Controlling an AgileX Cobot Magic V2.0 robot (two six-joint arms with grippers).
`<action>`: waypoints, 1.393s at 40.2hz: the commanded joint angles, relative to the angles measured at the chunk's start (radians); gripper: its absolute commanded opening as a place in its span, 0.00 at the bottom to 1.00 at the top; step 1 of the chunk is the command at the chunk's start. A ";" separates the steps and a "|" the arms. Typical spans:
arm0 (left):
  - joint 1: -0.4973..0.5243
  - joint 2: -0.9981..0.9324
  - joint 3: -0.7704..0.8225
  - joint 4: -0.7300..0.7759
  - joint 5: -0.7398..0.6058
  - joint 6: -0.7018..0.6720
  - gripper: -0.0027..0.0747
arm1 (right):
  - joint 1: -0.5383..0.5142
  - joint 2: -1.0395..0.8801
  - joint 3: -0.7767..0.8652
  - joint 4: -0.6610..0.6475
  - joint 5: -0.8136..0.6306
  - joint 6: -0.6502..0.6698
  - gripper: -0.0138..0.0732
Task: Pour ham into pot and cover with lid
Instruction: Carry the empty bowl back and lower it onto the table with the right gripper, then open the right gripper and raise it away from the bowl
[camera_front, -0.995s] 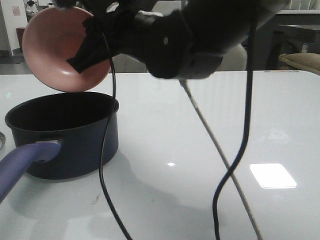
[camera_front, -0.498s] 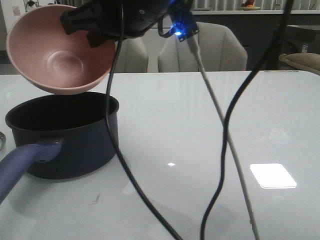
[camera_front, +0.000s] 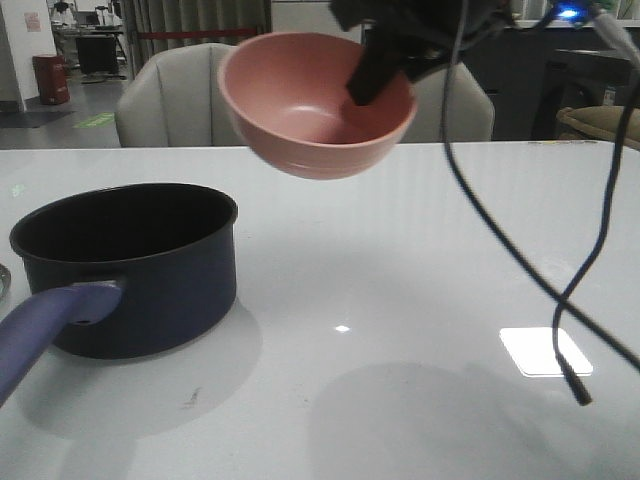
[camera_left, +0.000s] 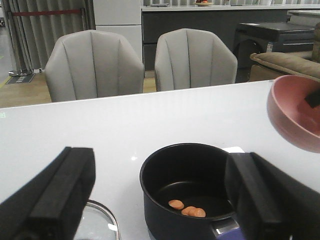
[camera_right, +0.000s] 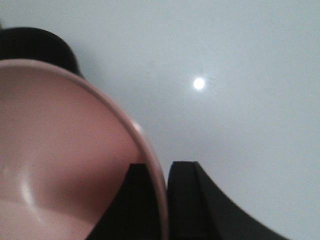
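The dark navy pot (camera_front: 125, 265) stands at the left of the table, its purple-blue handle (camera_front: 40, 325) pointing toward me. Three orange-pink ham pieces (camera_left: 187, 210) lie on the bottom of the pot (camera_left: 190, 180). My right gripper (camera_front: 375, 70) is shut on the rim of an empty pink bowl (camera_front: 318, 100), held upright in the air to the right of the pot; its fingers pinch the rim (camera_right: 162, 175). My left gripper (camera_left: 160, 200) is open and empty, behind the pot's handle side. The glass lid (camera_left: 97, 225) lies on the table beside the pot.
Black and grey cables (camera_front: 520, 260) hang from the right arm over the table's right half. Grey chairs (camera_left: 95, 62) stand behind the far table edge. A sliver of the lid's rim (camera_front: 3, 282) shows at the left border of the front view.
The pink bowl has swung from above the pot to the right and turned from tilted to upright. The right arm moved up and right with it.
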 joint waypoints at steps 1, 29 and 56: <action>-0.006 0.007 -0.030 -0.006 -0.082 -0.002 0.77 | -0.079 -0.050 -0.038 -0.109 0.055 0.137 0.32; -0.006 0.007 -0.030 -0.006 -0.082 -0.002 0.77 | -0.282 0.144 -0.038 -0.153 0.175 0.231 0.35; -0.006 0.007 -0.030 -0.006 -0.082 -0.002 0.77 | -0.282 0.045 -0.048 -0.263 0.159 0.217 0.60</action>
